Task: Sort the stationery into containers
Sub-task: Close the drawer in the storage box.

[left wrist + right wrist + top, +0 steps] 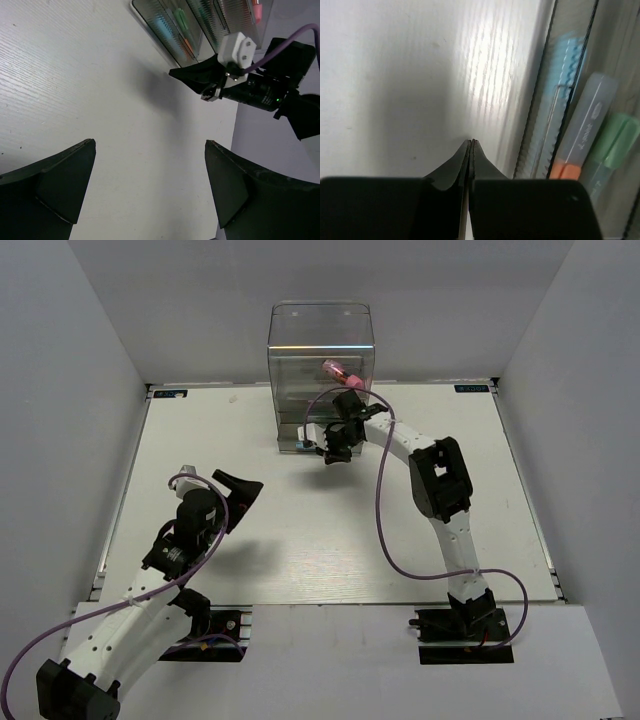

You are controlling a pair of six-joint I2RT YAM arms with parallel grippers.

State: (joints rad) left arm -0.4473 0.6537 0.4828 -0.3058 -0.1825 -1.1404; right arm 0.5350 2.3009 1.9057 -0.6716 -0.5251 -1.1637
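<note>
The clear organiser (320,340) stands at the back centre of the table. A pink tube (340,372) leans in its tall upper part. In the right wrist view its ribbed drawers (540,100) hold a blue marker (565,60), a marker with an orange end (567,171) and a green one (615,140). My right gripper (471,142) is shut with nothing between its fingers, low over the table just in front of the drawers (328,448). My left gripper (243,502) hangs open over bare table at the left centre, nothing between its fingers (60,185).
White walls close in the table (300,540) on the left, back and right. In the left wrist view the right gripper (200,80) and its purple cable (285,45) lie ahead, below the organiser's drawers (165,22).
</note>
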